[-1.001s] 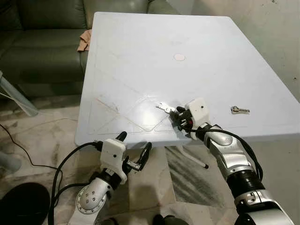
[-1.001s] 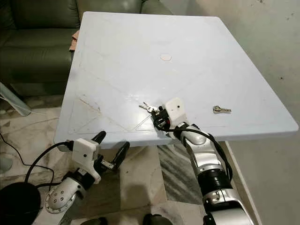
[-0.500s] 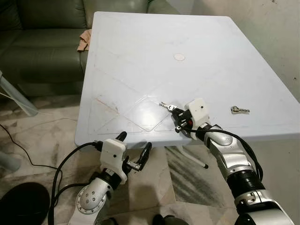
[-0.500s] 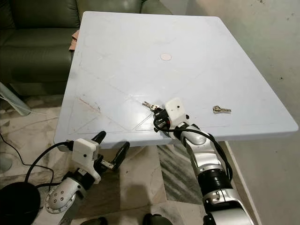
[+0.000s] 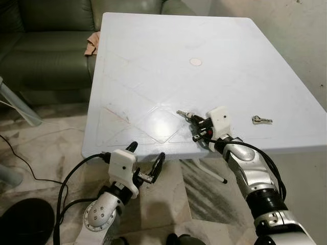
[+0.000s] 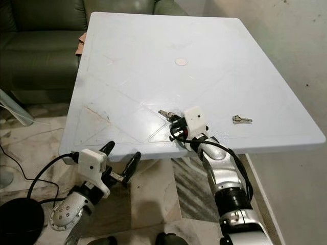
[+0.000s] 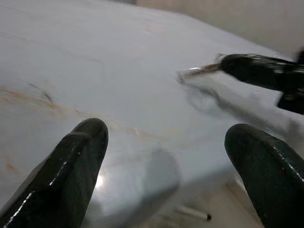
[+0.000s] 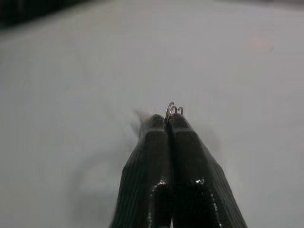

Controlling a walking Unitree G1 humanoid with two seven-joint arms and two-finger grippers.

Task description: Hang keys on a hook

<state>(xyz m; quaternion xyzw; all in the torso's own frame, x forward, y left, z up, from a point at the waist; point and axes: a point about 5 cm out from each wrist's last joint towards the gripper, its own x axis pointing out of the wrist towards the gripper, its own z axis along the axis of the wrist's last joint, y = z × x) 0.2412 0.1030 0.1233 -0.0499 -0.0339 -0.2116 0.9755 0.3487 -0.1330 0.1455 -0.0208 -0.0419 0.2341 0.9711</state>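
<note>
A small bunch of keys on a metal ring sticks out from the tips of my right gripper, which is shut on it just above the near part of the white table. The wrist view shows both black fingers pressed together with the ring between their tips. A second single key lies on the table to the right, apart from the gripper. My left gripper is open just above the table's front edge, with nothing between its fingers; it faces the keys.
A dark green sofa stands at the left behind the table, with an orange cloth at the table's edge. A round mark is on the tabletop. On the tiled floor are a black cable and a black round object.
My right gripper has shifted slightly to the right and away with the keys held in it. My left gripper has risen a little and stays open.
</note>
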